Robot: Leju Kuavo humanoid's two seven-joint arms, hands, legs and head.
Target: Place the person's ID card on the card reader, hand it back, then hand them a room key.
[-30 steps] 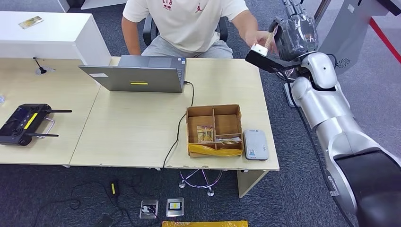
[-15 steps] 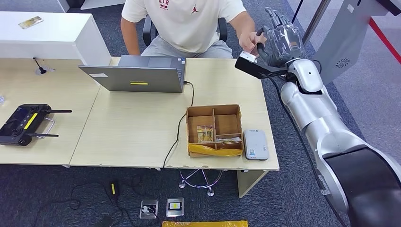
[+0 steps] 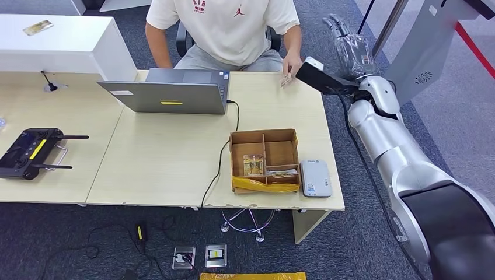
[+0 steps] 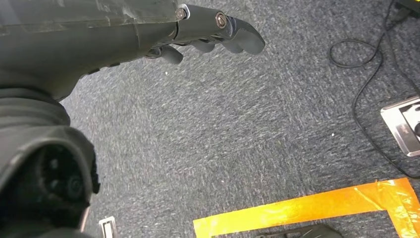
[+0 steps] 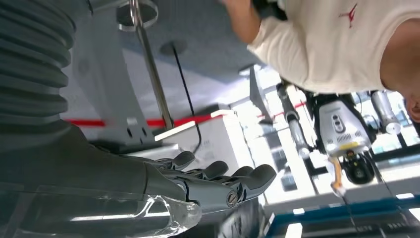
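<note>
My right hand [image 3: 350, 46] is raised beyond the table's far right corner, fingers spread and holding nothing; its bare fingers [image 5: 218, 181] also show in the right wrist view. A seated person's hand [image 3: 292, 65] holds a small tan card [image 3: 285, 80] low over the table's far edge, apart from my hand. The grey card reader [image 3: 316, 178] lies at the front right of the table, with nothing on it. Beside it a cardboard box [image 3: 264, 135] holds cards [image 3: 253, 165] in its compartments. My left hand [image 4: 208, 27] hangs over the carpet, holding nothing.
A laptop [image 3: 169, 96] stands at the table's [image 3: 163, 157] far middle with a black cable running past the box. A black remote controller [image 3: 32, 151] lies at the left. Orange tape [image 4: 307, 208] and floor sockets mark the carpet.
My right hand held the card up to the person's hand; the person took it and lowered it to the table. My right hand has opened and drawn back a little.
</note>
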